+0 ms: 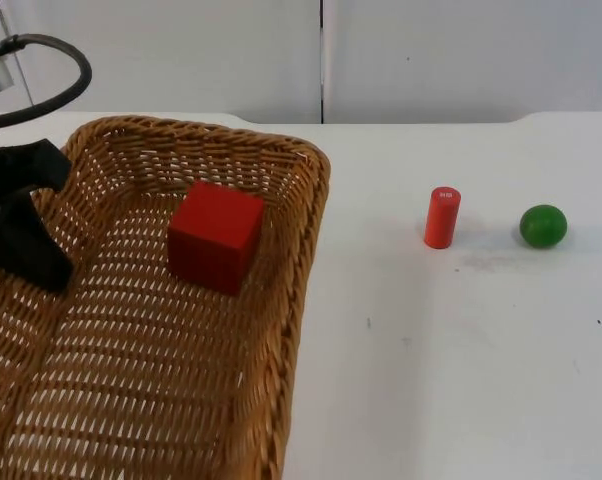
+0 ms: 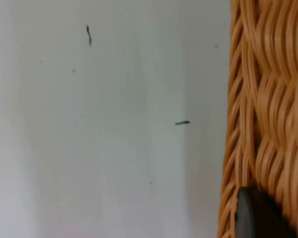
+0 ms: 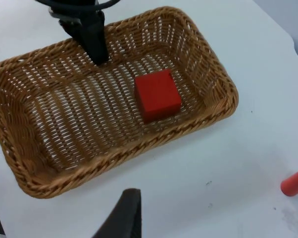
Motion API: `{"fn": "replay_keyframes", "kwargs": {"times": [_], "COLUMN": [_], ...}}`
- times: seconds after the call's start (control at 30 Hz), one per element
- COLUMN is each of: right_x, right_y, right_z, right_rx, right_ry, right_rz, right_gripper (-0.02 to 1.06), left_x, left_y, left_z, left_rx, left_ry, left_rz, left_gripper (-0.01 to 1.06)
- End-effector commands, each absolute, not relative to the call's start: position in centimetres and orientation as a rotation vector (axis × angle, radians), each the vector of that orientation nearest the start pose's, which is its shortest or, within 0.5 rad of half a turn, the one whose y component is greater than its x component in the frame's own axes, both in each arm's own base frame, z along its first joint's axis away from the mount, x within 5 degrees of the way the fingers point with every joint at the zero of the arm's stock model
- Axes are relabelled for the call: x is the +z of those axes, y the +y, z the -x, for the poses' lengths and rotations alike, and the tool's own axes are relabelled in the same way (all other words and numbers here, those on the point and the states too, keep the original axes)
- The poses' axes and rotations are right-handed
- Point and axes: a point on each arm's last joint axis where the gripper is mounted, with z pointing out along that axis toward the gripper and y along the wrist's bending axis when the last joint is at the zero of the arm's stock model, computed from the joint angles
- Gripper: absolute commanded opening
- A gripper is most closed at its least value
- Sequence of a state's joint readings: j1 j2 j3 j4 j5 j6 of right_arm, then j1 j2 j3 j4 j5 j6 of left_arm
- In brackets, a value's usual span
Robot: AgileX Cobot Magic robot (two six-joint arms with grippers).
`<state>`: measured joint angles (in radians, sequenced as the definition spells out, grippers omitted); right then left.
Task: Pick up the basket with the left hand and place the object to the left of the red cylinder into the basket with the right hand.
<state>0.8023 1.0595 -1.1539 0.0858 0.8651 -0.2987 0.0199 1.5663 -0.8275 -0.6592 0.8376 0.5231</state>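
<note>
A wicker basket [image 1: 311, 200] takes up the left side of the top view. My left gripper [image 1: 41, 265] is shut on its left rim. A red cube [image 1: 214, 236] lies inside the basket near its right wall. The red cylinder [image 1: 442, 217] stands upright on the table to the right of the basket. In the right wrist view the basket [image 3: 223, 104] holds the cube [image 3: 157, 95], with the left gripper [image 3: 97, 52] on its far rim. My right gripper [image 3: 139, 218] hovers open and empty beside the basket. The left wrist view has the woven rim [image 2: 268, 99] against a fingertip [image 2: 258, 218].
A green ball [image 1: 543, 226] rests to the right of the cylinder. The cylinder [image 3: 295, 182] also lies at the edge of the right wrist view. White table [image 1: 461, 380] stretches in front of both. The grey partition wall [image 1: 431, 50] closes the back.
</note>
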Motion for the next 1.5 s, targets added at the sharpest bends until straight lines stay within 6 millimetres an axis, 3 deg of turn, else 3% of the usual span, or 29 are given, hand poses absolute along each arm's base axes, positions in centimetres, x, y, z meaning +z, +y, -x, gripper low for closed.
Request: {"fn": "replay_keyframes", "kwargs": {"times": [0.0, 0.5, 0.9, 1.13, 1.47], "right_x": [39.9, 39.5, 39.7, 39.7, 39.7], "right_y": [15.2, 15.2, 15.3, 15.2, 15.2], "right_z": [-14.0, -14.0, -14.2, -14.3, -14.3], "right_rx": [0.371, 0.375, 0.359, 0.348, 0.346], "right_ry": [1.956, 1.979, 1.947, 1.943, 1.941], "right_rz": [1.158, 1.149, 1.139, 1.14, 1.139], "right_gripper": [0.95, 0.95, 0.95, 0.95, 0.95], "left_x": [19.1, 15.5, 11.2, 9.8, 9.6], "left_y": [-3.6, -2.6, -0.5, -0.1, -0.1], "left_z": [-27.3, -32.2, -36.1, -36.9, -36.9], "left_rx": [-0.69, -0.736, -0.753, -0.742, -0.741], "left_ry": [2.825, 2.843, 2.894, 2.899, 2.898], "left_rz": [-0.063, -0.026, 0.037, 0.058, 0.076], "left_gripper": [0.0, 0.0, 0.0, 0.0, 0.0]}}
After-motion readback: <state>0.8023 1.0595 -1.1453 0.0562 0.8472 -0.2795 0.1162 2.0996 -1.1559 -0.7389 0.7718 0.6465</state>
